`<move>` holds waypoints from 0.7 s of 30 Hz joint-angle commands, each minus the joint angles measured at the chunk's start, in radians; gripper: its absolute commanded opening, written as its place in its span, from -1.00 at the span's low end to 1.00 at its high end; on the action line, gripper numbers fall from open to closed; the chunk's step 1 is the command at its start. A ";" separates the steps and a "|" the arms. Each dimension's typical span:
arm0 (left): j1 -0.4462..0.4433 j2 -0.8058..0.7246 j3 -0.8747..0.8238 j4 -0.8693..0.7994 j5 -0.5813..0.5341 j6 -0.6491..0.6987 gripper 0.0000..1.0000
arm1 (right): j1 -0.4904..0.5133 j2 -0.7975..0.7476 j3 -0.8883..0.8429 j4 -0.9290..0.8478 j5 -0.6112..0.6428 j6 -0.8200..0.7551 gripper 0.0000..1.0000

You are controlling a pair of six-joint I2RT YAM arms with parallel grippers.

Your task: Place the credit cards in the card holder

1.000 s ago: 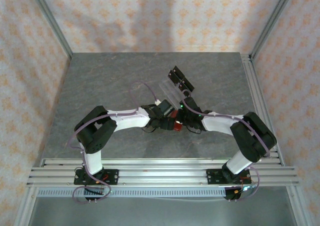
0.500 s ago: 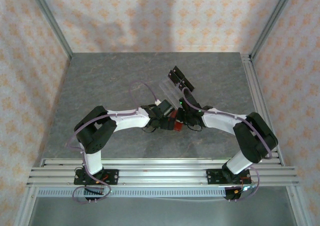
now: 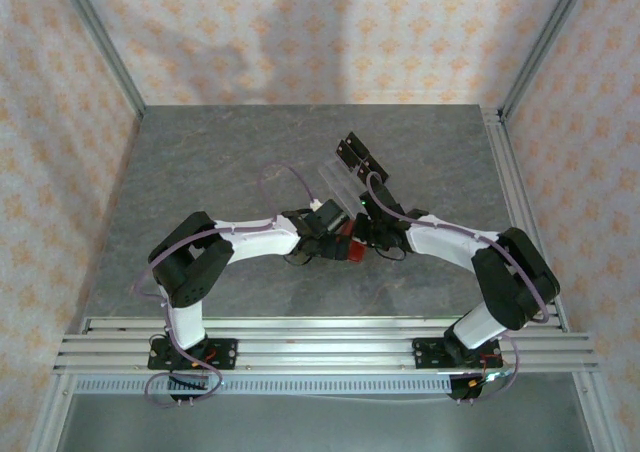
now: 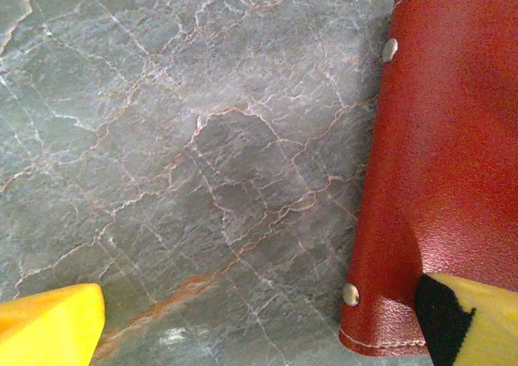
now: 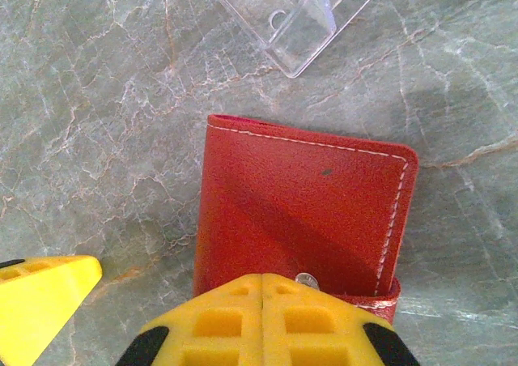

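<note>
Your two arms meet at the middle of the table, a slab of grey-green stone veined with white and rust-coloured lines. Between the wrists lies the wallet, closed and flat. It is a red rectangle of pebbled leather with rounded corners and a pale stitch line along its edges. Small round metal studs sit near its fold.

Your right claw is clenched. Its two yellow fingers, moulded with square recesses, meet in one straight seam with nothing between them. They stand at 6 o'clock of the wallet, over its near edge beside the snap. You cannot tell whether they press on the leather. A plain yellow wedge shows at 7 o'clock in that wrist view, over bare stone.

Your left claw is released, jaws spread wide and holding nothing. One smooth yellow tip sits at 7 o'clock of its own view above the stone. The other, yellow with a black pad, overlaps the wallet's corner at 5 o'clock.

At 12 o'clock of the wallet stands the stand, clear, sharp-angled plastic. A strip of stone separates the two. Black blocks sit at the stand's far end.
</note>
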 commanded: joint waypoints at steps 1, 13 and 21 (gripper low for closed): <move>-0.013 0.050 -0.035 0.024 0.026 -0.010 0.99 | 0.000 0.014 -0.022 0.014 -0.012 -0.019 -1.00; -0.014 0.048 -0.041 0.028 0.028 -0.011 1.00 | -0.016 0.074 -0.016 0.043 0.005 -0.042 -1.00; -0.012 0.038 -0.057 0.030 0.023 -0.013 1.00 | -0.020 0.042 -0.007 0.037 0.013 -0.042 -1.00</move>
